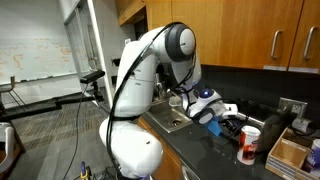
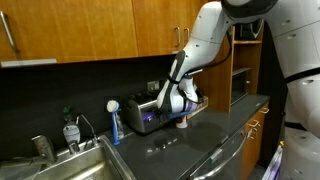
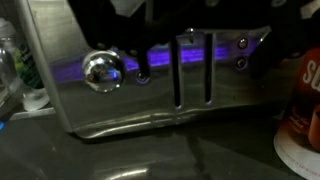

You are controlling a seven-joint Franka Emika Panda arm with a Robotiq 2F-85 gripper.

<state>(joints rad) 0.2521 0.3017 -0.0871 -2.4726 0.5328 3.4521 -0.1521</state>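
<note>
Subject: the gripper (image 2: 181,108) is positioned low over the dark countertop (image 2: 200,140), just beside one end of a chrome toaster (image 2: 140,116). In both exterior views the arm reaches down from above, and the gripper (image 1: 213,110) appears close to the appliance. Contact cannot be confirmed.

Hand state: the fingers are spread wide open. Nothing is seen held.

Toaster: the wrist view is filled by its polished side panel (image 3: 150,85). A round chrome knob (image 3: 100,68) sits toward the left of the panel, and two vertical slots (image 3: 192,70) lie right of it. A violet glow runs across the panel behind them. The toaster stands upright on the countertop, against the dark back wall.

Surroundings: a red canister (image 3: 303,105) stands near the toaster, also visible in an exterior view (image 1: 250,143). A sink (image 2: 75,165) is set into the counter close to the toaster, with a bottle (image 2: 70,130) behind it and a blue item (image 2: 115,125) between sink and toaster. Wooden cabinets (image 2: 90,25) hang above.
</note>
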